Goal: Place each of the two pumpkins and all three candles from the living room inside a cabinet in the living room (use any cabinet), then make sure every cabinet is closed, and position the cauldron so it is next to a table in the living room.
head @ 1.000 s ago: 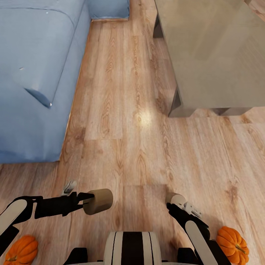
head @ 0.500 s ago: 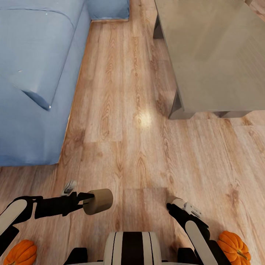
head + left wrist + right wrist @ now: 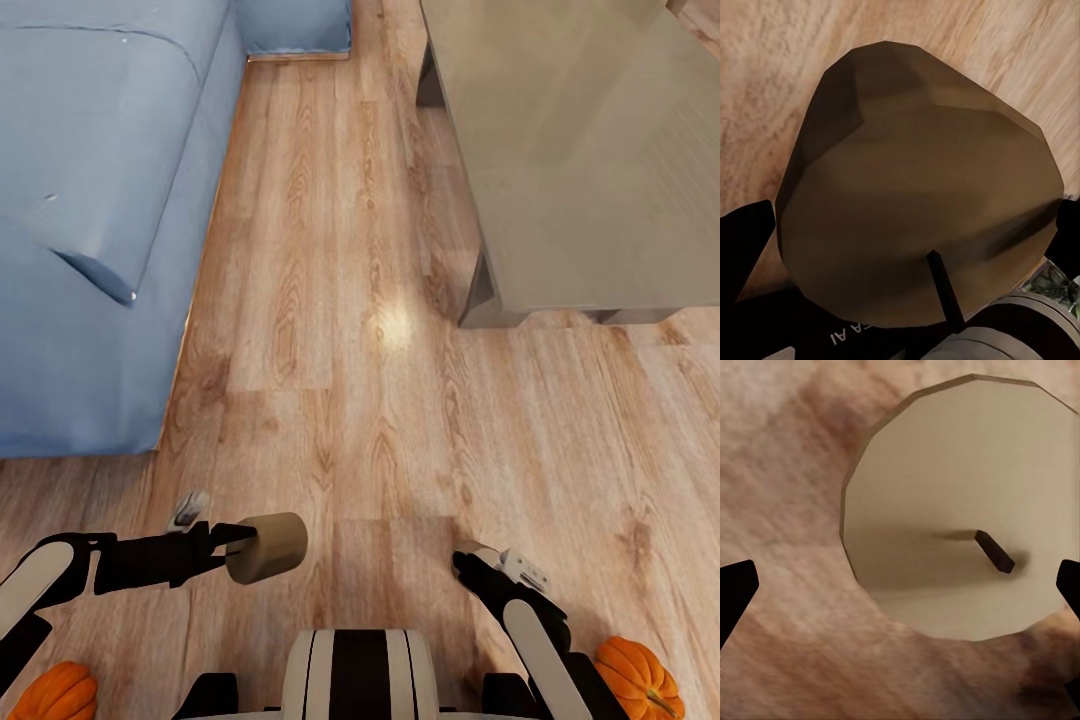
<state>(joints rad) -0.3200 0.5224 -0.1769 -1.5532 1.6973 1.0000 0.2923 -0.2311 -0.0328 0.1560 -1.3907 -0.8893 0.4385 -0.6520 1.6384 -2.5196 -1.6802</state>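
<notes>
Candles were at both grippers: left gripper (image 3: 238, 540) clamped one candle (image 3: 266, 547) lying sideways above the floor (image 3: 340, 330); right gripper (image 3: 462, 556) was open around another (image 3: 960, 510), wick toward its camera. Pumpkins (image 3: 55, 692) flanked the base.

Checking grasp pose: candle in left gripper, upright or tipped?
Tipped. The candle lies sideways in the left gripper, round end facing inward above the floor.
</notes>
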